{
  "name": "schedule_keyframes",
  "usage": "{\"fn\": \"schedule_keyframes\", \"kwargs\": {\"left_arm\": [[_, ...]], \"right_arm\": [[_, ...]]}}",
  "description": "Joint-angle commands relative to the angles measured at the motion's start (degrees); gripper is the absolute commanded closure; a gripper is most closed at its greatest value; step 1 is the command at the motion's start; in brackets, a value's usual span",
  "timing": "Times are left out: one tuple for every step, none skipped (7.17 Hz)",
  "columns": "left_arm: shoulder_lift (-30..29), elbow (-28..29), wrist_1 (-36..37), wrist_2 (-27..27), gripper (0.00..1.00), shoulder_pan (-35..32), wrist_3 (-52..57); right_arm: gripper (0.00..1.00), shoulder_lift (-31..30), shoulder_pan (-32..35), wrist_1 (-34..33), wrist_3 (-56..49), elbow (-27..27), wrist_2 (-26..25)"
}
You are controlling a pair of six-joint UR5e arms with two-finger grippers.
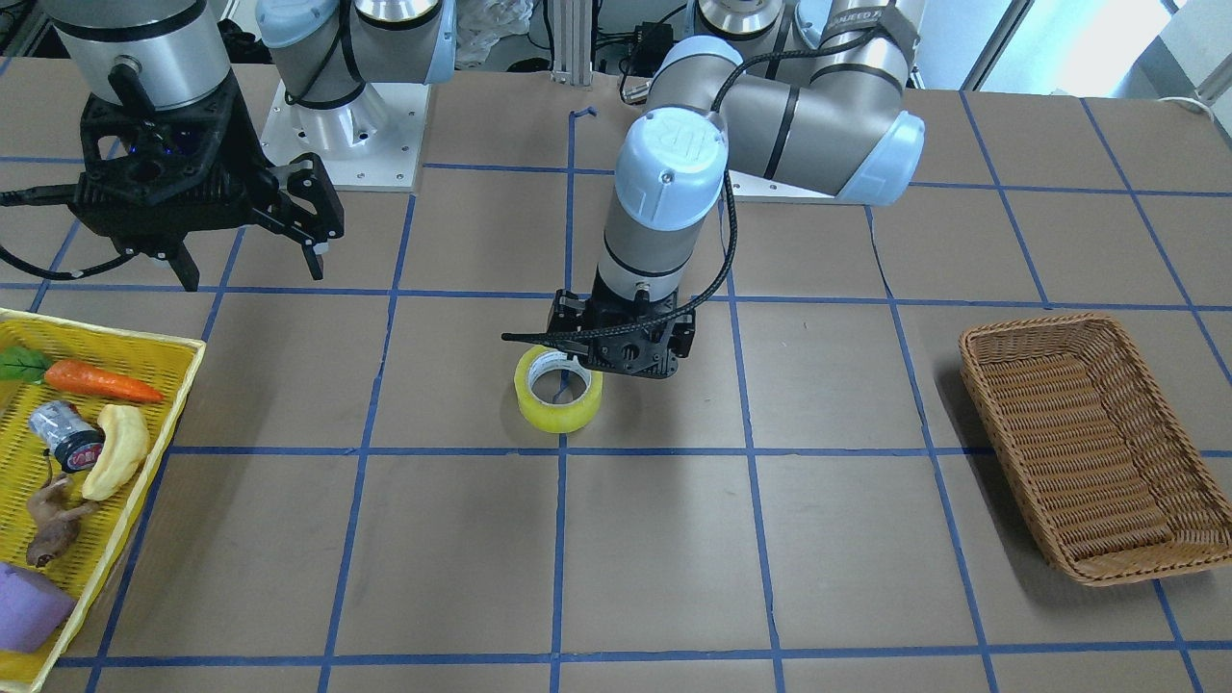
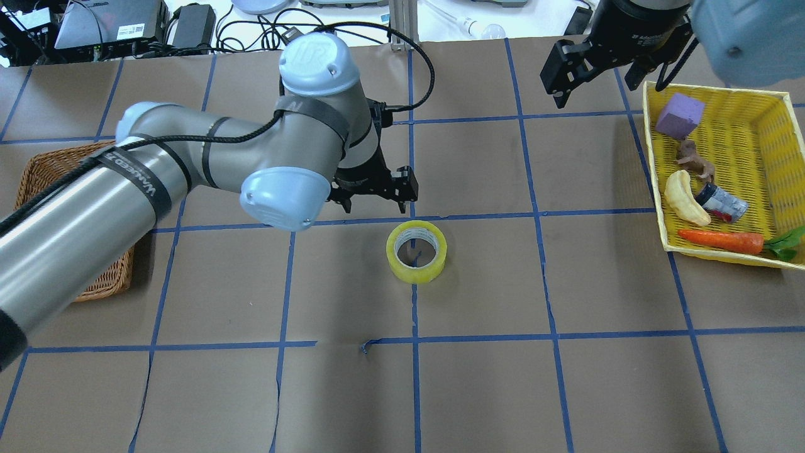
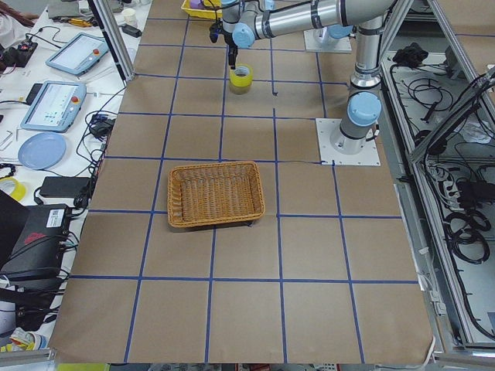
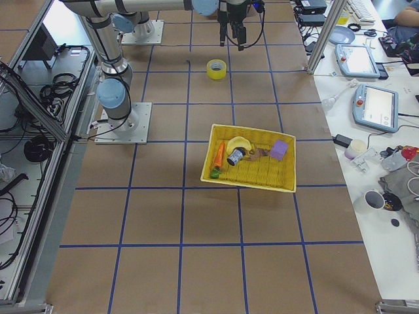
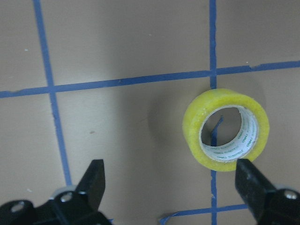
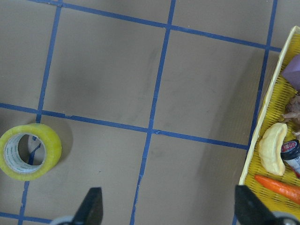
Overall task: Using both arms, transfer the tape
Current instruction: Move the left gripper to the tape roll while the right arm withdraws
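1. Black two-finger left gripper (image 5: 169,178) (fingers spread wide, nothing between them) hangs just beside the yellow-green ring-shaped roll of tape (image 5: 225,97).
2. That roll lies flat on the brown paper-covered table (image 2: 478,390), over a blue grid line (image 5: 117,83).
3. Black right gripper (image 1: 252,277), likewise spread and empty, hangs near the yellow mesh basket (image 1: 106,327), well apart from the roll.

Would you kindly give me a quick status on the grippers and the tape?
Left gripper open, just short of tape. Right gripper open, empty, by yellow basket. Tape lying flat, ungripped; nothing blocking.
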Motion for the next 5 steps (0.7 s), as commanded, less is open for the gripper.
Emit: {"fn": "schedule_keyframes", "kwargs": {"left_arm": [[-3.2,-5.4,5.6,-1.5,0.0,-1.7,-0.1],[-3.5,-5.6,5.6,-1.4,0.0,-1.9,-0.1],[-4.2,-5.5,5.6,-1.2,0.04,-1.9,-0.1],[-5.0,-5.6,7.3,-0.6,0.23,-2.1,-1.1],[-6.1,-5.5,7.5,-0.5,0.54,-2.1,-1.2]], "right_arm": [[0.0,-2.3,-0.2,-3.0,0.1,3.5,0.1],[0.0,-2.3,0.1,-3.1,0.1,3.4,0.0],[0.0,-2.2,0.1,-3.6,0.1,3.3,0.1],[0.0,-2.2,0.0,-4.1,0.2,3.0,0.0],[0.0,-2.1,0.0,-4.2,1.5,2.9,0.0]]}}
